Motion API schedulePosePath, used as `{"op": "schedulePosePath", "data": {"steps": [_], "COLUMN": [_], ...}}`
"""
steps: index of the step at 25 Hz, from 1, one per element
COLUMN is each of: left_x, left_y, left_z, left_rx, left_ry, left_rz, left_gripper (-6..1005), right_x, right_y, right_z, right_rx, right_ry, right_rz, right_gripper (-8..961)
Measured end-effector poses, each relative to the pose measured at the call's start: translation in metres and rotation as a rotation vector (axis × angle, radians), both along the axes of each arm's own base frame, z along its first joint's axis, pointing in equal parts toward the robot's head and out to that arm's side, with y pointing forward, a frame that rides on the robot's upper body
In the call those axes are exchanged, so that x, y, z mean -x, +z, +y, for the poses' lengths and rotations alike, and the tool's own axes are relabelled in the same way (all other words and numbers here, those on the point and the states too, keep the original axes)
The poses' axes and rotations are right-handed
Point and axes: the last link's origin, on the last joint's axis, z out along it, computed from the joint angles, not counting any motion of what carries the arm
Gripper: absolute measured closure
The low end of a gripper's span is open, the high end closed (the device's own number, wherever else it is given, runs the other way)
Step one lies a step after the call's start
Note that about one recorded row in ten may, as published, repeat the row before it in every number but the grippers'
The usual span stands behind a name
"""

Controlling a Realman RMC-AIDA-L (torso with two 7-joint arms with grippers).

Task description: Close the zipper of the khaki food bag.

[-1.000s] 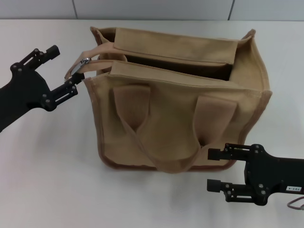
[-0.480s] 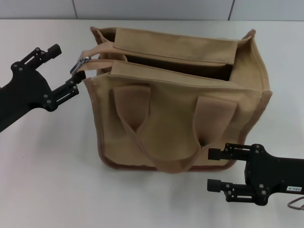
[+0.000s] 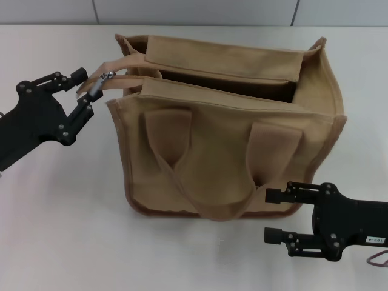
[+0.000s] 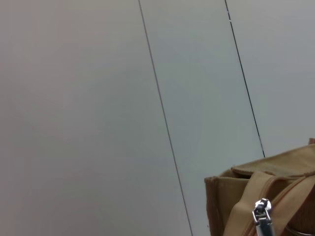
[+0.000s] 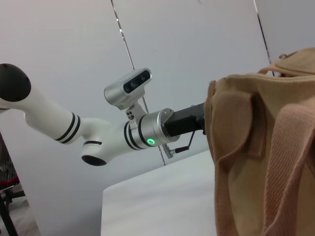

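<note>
The khaki food bag (image 3: pixel 230 145) stands upright on the table, its handles hanging down the front. Its zipper (image 3: pixel 200 77) lies open, with a dark gap running along the top. The silver pull tab (image 3: pixel 104 80) sticks out at the bag's left end and also shows in the left wrist view (image 4: pixel 262 216). My left gripper (image 3: pixel 86 90) is at that end, open, its fingers straddling the tab with a narrow gap. My right gripper (image 3: pixel 270 215) rests open near the bag's front right bottom corner, holding nothing.
The white table (image 3: pixel 66 212) spreads to the left of and in front of the bag. A grey panelled wall (image 3: pixel 194 11) runs behind it. From the right wrist view, the left arm (image 5: pixel 147 132) reaches behind the bag (image 5: pixel 256 147).
My left gripper's fingers have narrowed and turned in around the pull tab. The bag and my right gripper have stayed still.
</note>
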Motion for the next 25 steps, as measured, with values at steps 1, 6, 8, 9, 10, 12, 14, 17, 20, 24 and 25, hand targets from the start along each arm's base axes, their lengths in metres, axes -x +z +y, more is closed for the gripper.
{"op": "schedulePosePath", "data": {"steps": [1,6,8,9,10,12,14,17,20,24,25], "left_x": [-0.0001,-0.0006,-0.0007,-0.0008,-0.0011,-0.0014,-0.0023,-0.0031,-0.0036,-0.0042,-0.0042], "left_y": [0.0,-0.0005,-0.0006,-0.0006,-0.0005,-0.0006,-0.0009,-0.0007,0.0,0.0018,0.0021], "left_z": [-0.0001,-0.0003,-0.0002,-0.0001,0.0002,0.0006,0.0014,0.0018,0.0015,0.0018,0.0019], "left_rx": [-0.004,-0.012,-0.013,-0.013,-0.014,-0.013,-0.01,-0.008,-0.007,-0.009,-0.009], "left_ry": [-0.005,-0.014,-0.015,-0.015,-0.016,-0.017,-0.021,-0.027,-0.033,-0.04,-0.04], "left_rz": [0.005,0.015,0.015,0.015,0.015,0.015,0.017,0.019,0.018,0.02,0.021], "left_gripper": [482,681,740,750,759,778,797,810,910,980,981], "right_x": [0.0,0.0009,0.0013,0.0014,0.0016,0.0017,0.0019,0.0022,0.0026,0.0038,0.0045], "right_y": [0.0,0.0005,0.0006,0.0006,0.0007,0.0007,0.0008,0.0008,0.0009,0.0011,0.0011], "right_z": [0.0,0.0011,0.0014,0.0015,0.0015,0.0015,0.0018,0.0022,0.0023,0.0013,0.0007], "right_rx": [0.0,-0.004,-0.004,-0.004,-0.005,-0.005,-0.005,-0.005,-0.004,0.003,0.006], "right_ry": [0.0,0.001,0.002,0.002,0.003,0.003,0.003,0.004,0.006,0.008,0.009], "right_rz": [0.0,0.005,0.005,0.006,0.007,0.007,0.008,0.008,0.01,0.02,0.025], "right_gripper": [260,260,260,260,260,260,260,260,259,259,259]}}
